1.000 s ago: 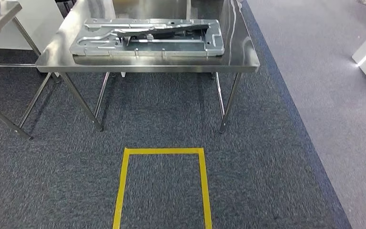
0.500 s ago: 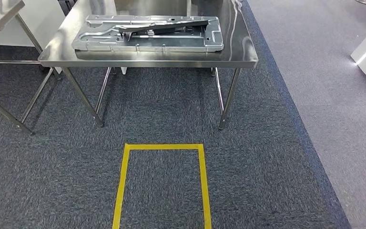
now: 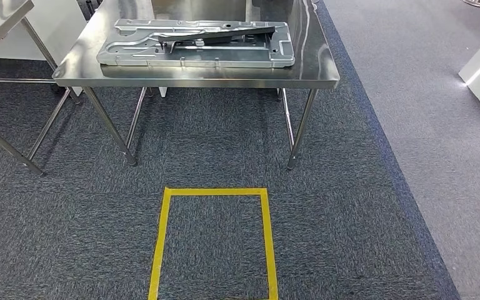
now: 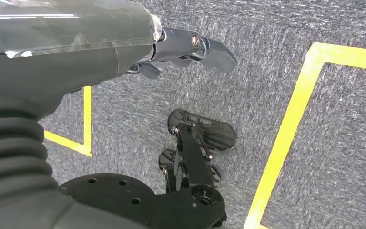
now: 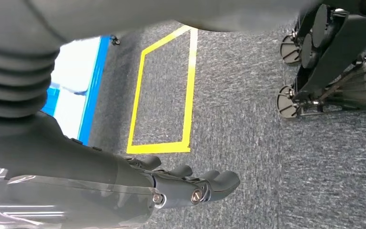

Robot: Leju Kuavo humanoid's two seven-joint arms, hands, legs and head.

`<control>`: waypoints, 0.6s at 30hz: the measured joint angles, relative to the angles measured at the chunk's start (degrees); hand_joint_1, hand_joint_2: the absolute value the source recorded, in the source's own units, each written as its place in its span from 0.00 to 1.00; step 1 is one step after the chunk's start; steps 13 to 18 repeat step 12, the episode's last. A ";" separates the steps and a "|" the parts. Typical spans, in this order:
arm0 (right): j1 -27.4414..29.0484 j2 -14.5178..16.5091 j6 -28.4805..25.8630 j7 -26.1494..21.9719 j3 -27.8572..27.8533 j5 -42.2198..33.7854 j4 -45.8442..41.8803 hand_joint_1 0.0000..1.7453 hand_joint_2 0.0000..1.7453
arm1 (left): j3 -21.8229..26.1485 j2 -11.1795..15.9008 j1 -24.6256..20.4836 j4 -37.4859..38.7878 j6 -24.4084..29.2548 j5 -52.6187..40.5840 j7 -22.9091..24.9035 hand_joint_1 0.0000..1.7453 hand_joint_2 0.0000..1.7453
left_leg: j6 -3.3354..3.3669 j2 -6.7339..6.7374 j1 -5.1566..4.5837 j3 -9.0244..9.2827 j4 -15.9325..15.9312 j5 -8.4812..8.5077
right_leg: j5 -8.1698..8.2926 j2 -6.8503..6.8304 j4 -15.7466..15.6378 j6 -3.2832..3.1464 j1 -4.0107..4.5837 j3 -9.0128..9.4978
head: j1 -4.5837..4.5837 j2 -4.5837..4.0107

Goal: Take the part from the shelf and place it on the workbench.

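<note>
Carpet (image 3: pixel 225 144) ahead; part (image 3: pixel 195 44) on workbench (image 3: pixel 312 69); both hands empty, fingers apart.

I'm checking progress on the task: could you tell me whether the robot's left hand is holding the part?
No. The left hand hangs over the carpet holding nothing, while the part lies on the steel table.

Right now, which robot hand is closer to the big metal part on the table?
Neither clearly. The left hand and the right hand both hang low over the carpet at the robot's sides, while the metal part lies ahead on the table, roughly centred.
</note>
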 joint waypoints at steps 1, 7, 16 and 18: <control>0.00 0.00 0.00 -0.02 -0.01 -0.04 0.00 0.00 0.00 | 0.02 0.01 -0.01 0.00 0.01 0.01 0.00 0.00 1.00 | 0.00 0.00 0.00 0.01 0.00 0.02 | 0.01 0.00 0.01 0.01 0.00 0.00 | 0.00 0.00; 0.03 0.00 -0.04 -0.14 0.10 -0.32 0.00 0.00 1.00 | -0.02 0.04 -0.01 0.00 0.02 0.00 -0.07 0.00 1.00 | -0.10 0.00 0.01 0.01 0.00 0.12 | 0.02 0.00 0.15 0.01 0.01 -0.08 | 0.00 0.00; 0.39 -0.04 -0.18 -0.62 2.86 -3.29 -0.09 0.00 1.00 | -2.64 0.35 0.39 -0.07 0.24 1.99 0.06 0.00 1.00 | -0.14 0.00 0.01 0.01 0.00 0.14 | 0.02 0.00 0.20 0.01 0.03 -0.11 | 0.00 0.00; 0.39 -0.04 -0.18 -0.62 2.86 -3.29 -0.09 0.00 1.00 | -2.64 0.35 0.39 -0.07 0.24 1.99 0.06 0.00 1.00 | -0.14 0.00 0.01 0.01 0.00 0.14 | 0.02 0.00 0.20 0.01 0.03 -0.11 | 0.00 0.00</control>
